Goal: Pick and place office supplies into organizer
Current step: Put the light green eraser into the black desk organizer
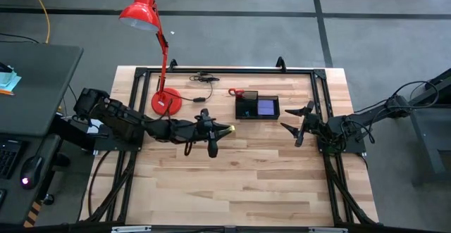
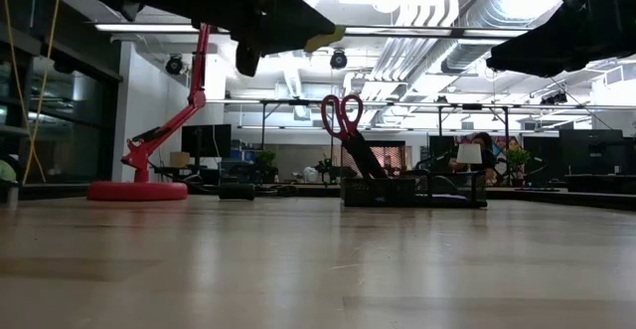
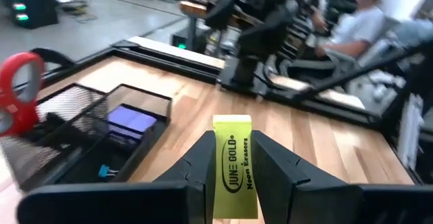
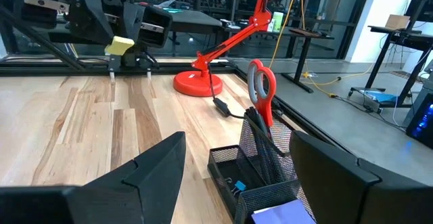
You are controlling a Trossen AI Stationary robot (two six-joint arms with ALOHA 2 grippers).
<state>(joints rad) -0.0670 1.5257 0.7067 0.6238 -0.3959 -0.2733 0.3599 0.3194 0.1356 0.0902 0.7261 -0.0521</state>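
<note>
Left gripper [image 3: 233, 176] is pinching a yellow-green rectangular eraser [image 3: 234, 164], hovering left of the black mesh organizer [image 1: 257, 107]; right gripper [image 1: 299, 125], fingers spread, is waiting right of it.

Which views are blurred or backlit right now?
Left wrist view: the background arm and the person are smeared, but the yellow eraser label reads sharply. Low view: bright ceiling lights silhouette both arms; the red-handled scissors remain clear. High view: evenly lit, lamp casts no strong shadow. Right wrist view: sharp, mesh organizer legible.
</note>
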